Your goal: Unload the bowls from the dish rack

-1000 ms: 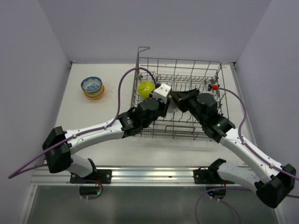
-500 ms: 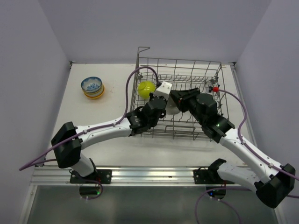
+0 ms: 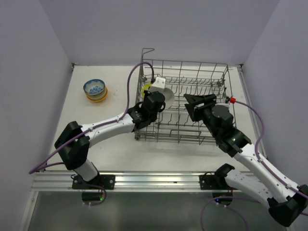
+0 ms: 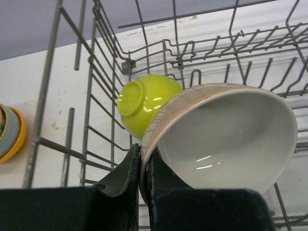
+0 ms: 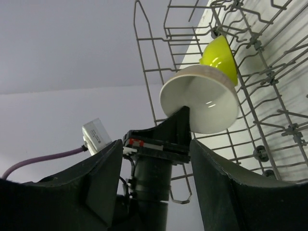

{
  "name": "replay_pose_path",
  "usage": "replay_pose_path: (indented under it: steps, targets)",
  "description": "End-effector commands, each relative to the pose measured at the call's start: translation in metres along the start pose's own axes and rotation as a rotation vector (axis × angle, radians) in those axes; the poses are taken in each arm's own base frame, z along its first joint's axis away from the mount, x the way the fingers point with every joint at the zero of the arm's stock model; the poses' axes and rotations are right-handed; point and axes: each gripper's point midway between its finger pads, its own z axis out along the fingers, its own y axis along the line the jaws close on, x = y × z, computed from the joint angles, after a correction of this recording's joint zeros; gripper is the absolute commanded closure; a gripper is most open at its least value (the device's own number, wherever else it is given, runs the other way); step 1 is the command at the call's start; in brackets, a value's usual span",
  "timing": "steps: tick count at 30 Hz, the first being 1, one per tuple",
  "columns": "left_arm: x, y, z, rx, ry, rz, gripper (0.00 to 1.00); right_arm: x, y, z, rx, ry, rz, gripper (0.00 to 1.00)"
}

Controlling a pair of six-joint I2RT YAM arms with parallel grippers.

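Note:
My left gripper (image 4: 143, 166) is shut on the rim of a beige bowl (image 4: 226, 134) with a white inside, held tilted above the left part of the dish rack (image 3: 185, 62). From above, that bowl (image 3: 169, 98) shows just past the left gripper (image 3: 161, 98). A lime-yellow bowl (image 4: 144, 98) leans on the tines behind it, its lime edge (image 3: 147, 87) partly hidden by the wrist. My right gripper (image 3: 196, 102) hangs open over the rack's middle, apart from the bowl. In the right wrist view its wide fingers (image 5: 103, 183) frame the left gripper and the beige bowl (image 5: 202, 101).
A blue-patterned bowl stacked on an orange-yellow one (image 3: 95, 90) stands on the table left of the rack; the same stack (image 4: 9, 132) shows at the left edge of the left wrist view. The rack's wire walls (image 4: 94, 91) and tines surround both grippers.
The left gripper closed on the beige bowl's rim and moved it back and left. The right gripper opened, let go of the bowl and drew back to the right.

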Motion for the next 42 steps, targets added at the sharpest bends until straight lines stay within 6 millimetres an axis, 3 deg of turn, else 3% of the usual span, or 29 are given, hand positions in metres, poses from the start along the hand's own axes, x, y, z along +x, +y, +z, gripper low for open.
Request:
replay_pose_path:
  steps: [1,4,6,7,8,10,11,13,15,16,18,19,20,25,28,30,35,38,42]
  targets:
    - [-0.055,0.021,-0.007,0.018,-0.107,-0.199,1.00,-0.019,-0.014,-0.005,0.036,-0.097,-0.007,0.37]
    - [-0.079,0.027,-0.013,0.099,-0.093,-0.248,1.00,-0.029,-0.021,-0.012,0.037,-0.136,-0.045,0.35]
    - [-0.102,0.032,-0.032,0.198,-0.097,-0.316,1.00,-0.035,-0.024,-0.017,0.033,-0.159,-0.071,0.34]
    - [-0.114,0.043,-0.037,0.214,-0.121,-0.355,1.00,-0.039,-0.029,-0.019,0.045,-0.179,-0.112,0.32]
    - [-0.137,0.050,-0.059,0.290,-0.170,-0.420,1.00,-0.042,-0.030,-0.021,0.050,-0.191,-0.127,0.32]
    - [-0.156,0.065,-0.075,0.341,-0.214,-0.467,1.00,-0.047,-0.034,-0.026,0.062,-0.206,-0.161,0.31]
    - [-0.169,0.082,-0.087,0.368,-0.245,-0.495,1.00,-0.051,-0.037,-0.027,0.072,-0.223,-0.191,0.31]
    - [-0.183,0.111,-0.101,0.348,-0.286,-0.518,1.00,-0.053,-0.042,-0.030,0.081,-0.228,-0.223,0.30]
    - [-0.180,0.128,-0.108,0.314,-0.267,-0.521,1.00,-0.053,-0.051,-0.030,0.096,-0.226,-0.239,0.30]
    - [-0.180,0.146,-0.113,0.275,-0.277,-0.527,1.00,-0.052,-0.051,-0.030,0.092,-0.221,-0.253,0.29]
    - [-0.156,0.160,-0.111,0.222,-0.210,-0.525,1.00,-0.046,-0.052,-0.028,0.076,-0.188,-0.292,0.29]
    - [-0.149,0.177,-0.114,0.176,-0.205,-0.543,1.00,-0.043,-0.045,-0.027,0.047,-0.174,-0.337,0.29]
    - [-0.127,0.182,-0.110,0.149,-0.148,-0.545,1.00,-0.040,-0.044,-0.024,0.039,-0.157,-0.369,0.28]
    - [-0.070,0.230,-0.104,-0.060,-0.057,-0.576,1.00,-0.025,-0.033,-0.022,0.030,-0.062,-0.551,0.26]
    - [-0.026,0.241,-0.090,-0.102,0.053,-0.594,1.00,-0.029,-0.023,-0.026,0.019,-0.072,-0.614,0.25]
    - [0.009,0.235,-0.079,-0.075,0.126,-0.629,1.00,-0.034,-0.014,-0.031,-0.002,-0.094,-0.627,0.25]
    - [0.080,0.243,-0.061,-0.130,0.263,-0.709,1.00,-0.044,-0.013,-0.038,0.012,-0.122,-0.692,0.22]
    - [0.112,0.249,-0.059,-0.190,0.316,-0.731,1.00,-0.047,-0.022,-0.040,0.046,-0.124,-0.705,0.20]
    - [0.134,0.247,-0.050,-0.194,0.357,-0.732,1.00,-0.049,-0.028,-0.041,0.054,-0.136,-0.705,0.20]
